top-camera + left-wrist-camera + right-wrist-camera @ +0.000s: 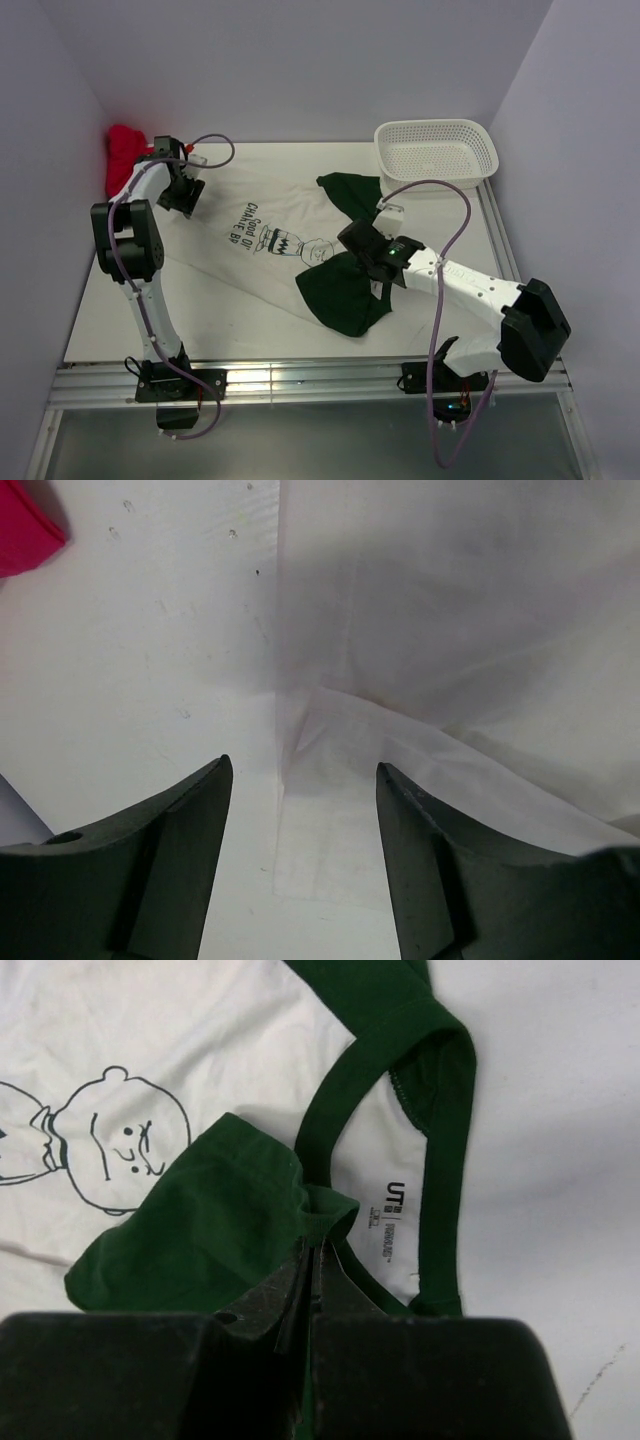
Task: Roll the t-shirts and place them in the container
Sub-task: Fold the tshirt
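White shirt (225, 270) lies spread flat across the middle of the table (220, 338) in the top view, its dark lettering (250, 225) near the centre. Its green sleeves lie at its 3 o'clock side, bunched into two lobes, one toward 12 and a larger one toward 6. My right gripper (366, 246) sits at the narrow waist between those lobes. My left gripper (186, 197) hangs over the white shirt's 10 o'clock corner. A red cloth (124, 146) is heaped in the table's 10 o'clock corner. A white basket (437, 124) stands at 1 o'clock, apart from the shirt.

From my left wrist, my left gripper (302, 765) has its fingers (190, 830) spread wide, gripping nothing. Below them lies a creased edge of the white shirt (470, 680), running off toward 3 o'clock, with bare table (130, 680) toward 9. The red cloth (22, 528) peeks in at 10 o'clock.

From my right wrist, my right gripper (312, 1265) is pinched tight on a fold of the white shirt's green sleeve (200, 1225), the jaws meeting with cloth nipped between them. The shirt's neckband (445, 1110) loops toward 1 o'clock, with a small printed label (395, 1218) inside the loop. The shirt's white front (230, 1040) fills the 10 o'clock side, showing a line-drawn cartoon face (120, 1150).
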`<state>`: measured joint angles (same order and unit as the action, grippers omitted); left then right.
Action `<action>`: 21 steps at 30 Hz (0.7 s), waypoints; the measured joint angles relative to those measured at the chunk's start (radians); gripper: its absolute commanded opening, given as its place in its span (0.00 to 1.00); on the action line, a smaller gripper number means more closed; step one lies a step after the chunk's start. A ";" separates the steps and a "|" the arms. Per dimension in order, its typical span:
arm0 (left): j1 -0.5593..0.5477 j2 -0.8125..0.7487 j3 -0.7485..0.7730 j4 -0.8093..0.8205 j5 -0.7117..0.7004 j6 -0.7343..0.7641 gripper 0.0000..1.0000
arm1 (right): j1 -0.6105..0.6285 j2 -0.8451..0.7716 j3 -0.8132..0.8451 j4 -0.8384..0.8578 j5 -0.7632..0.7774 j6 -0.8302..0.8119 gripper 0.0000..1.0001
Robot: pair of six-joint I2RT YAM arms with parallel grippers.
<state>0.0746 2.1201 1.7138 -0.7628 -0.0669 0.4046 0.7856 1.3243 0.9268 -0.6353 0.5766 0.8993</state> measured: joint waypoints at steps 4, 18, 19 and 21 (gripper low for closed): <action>0.000 -0.036 -0.003 -0.003 0.006 0.001 0.66 | 0.015 0.015 0.007 0.025 -0.018 -0.021 0.00; 0.000 -0.160 -0.073 -0.016 0.064 0.006 0.65 | 0.405 0.301 0.158 0.057 -0.063 0.002 0.00; 0.000 -0.160 -0.081 -0.021 0.067 0.008 0.65 | 0.415 0.300 0.139 0.049 -0.070 0.018 0.00; 0.000 -0.160 -0.093 -0.027 0.071 0.013 0.65 | 0.420 0.292 0.106 0.041 -0.076 0.041 0.00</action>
<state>0.0742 1.9602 1.6211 -0.7898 0.0036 0.4175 1.2060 1.6161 1.0325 -0.5941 0.5011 0.9401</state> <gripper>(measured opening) 0.651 0.010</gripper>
